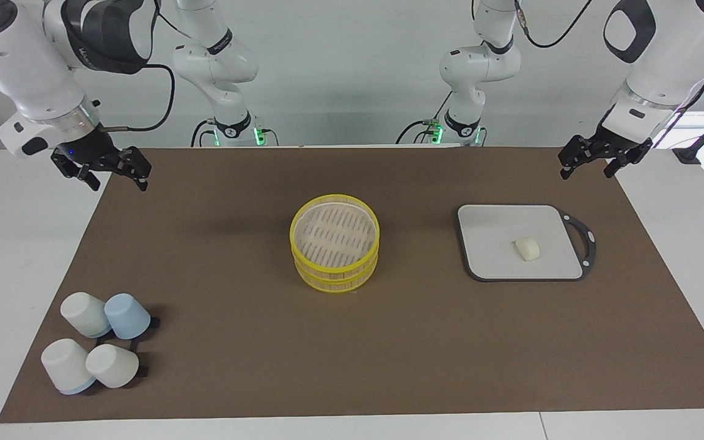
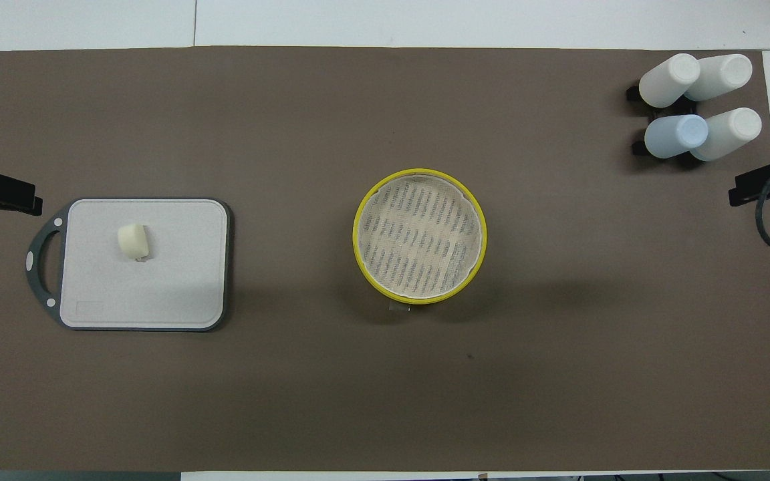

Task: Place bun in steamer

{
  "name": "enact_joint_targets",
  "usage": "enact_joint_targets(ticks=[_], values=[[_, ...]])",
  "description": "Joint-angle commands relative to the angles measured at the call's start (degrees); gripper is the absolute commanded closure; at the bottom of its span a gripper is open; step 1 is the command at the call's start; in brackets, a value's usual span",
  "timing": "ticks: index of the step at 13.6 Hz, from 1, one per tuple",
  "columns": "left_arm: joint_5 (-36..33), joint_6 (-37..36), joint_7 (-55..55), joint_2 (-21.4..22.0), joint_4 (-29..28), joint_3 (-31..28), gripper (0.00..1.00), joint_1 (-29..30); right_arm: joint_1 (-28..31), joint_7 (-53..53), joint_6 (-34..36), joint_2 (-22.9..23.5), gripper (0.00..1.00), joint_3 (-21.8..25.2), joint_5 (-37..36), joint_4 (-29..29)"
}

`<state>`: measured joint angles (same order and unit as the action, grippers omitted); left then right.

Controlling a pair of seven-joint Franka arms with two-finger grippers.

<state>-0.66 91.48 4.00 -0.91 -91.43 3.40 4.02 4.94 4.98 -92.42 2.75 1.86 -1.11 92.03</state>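
Waiting on the board (image 1: 498, 241) toward the left arm's end, the bun (image 1: 527, 249) is untouched; the steamer (image 1: 335, 241) is empty. Left gripper (image 1: 593, 160) and right gripper (image 1: 107, 171) hang open, so nothing is done yet.

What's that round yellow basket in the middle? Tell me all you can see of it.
The steamer is a round basket of two stacked tiers with yellow rims and beige slatted sides that look like bamboo. It is open on top, showing a pale slatted floor with nothing in it. It stands upright on the brown mat at mid-table, apart from everything else.
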Motion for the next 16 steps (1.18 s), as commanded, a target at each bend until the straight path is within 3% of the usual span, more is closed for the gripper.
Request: enact_joint_targets(ticks=[1,4,7,9,11,13,16], values=[[0.8,0.8,0.7,0.9,-0.9,-0.7,0.0,-0.6,0.2,1.0,0.2,-0.9,0.0,-0.1,0.6,0.6],[0.8,0.8,0.9,1.0,-0.9,-0.7,0.0,-0.6,0.1,0.8,0.7,-1.0,0.0,-0.2,0.6,0.6],[0.4,1.3,-0.1,1.3,-1.1,-0.6,0.0,-0.6,-3.7,-3.8,2.2,-1.0,0.0,-0.2,2.2,0.4],[0.4,0.1,0.0,1.7,-1.2,-0.6,0.0,-0.6,-9.3,-9.5,0.8,-0.9,0.0,-0.2,3.8,0.3],[0.4,-1.3,-1.3,3.6,-4.8,-0.6,0.0,-0.4,-16.6,-16.1,-3.1,-0.6,0.0,-0.2,3.8,0.1],[0.4,7.5,-4.5,5.9,-12.3,-0.5,0.0,-0.7,-24.6,-25.1,-4.4,1.8,0.0,-0.1,3.1,-1.0],[0.4,14.4,-4.9,4.4,-17.0,-0.6,0.0,-0.5,-28.7,-27.6,-6.2,7.0,0.0,-0.2,3.7,-4.9]])
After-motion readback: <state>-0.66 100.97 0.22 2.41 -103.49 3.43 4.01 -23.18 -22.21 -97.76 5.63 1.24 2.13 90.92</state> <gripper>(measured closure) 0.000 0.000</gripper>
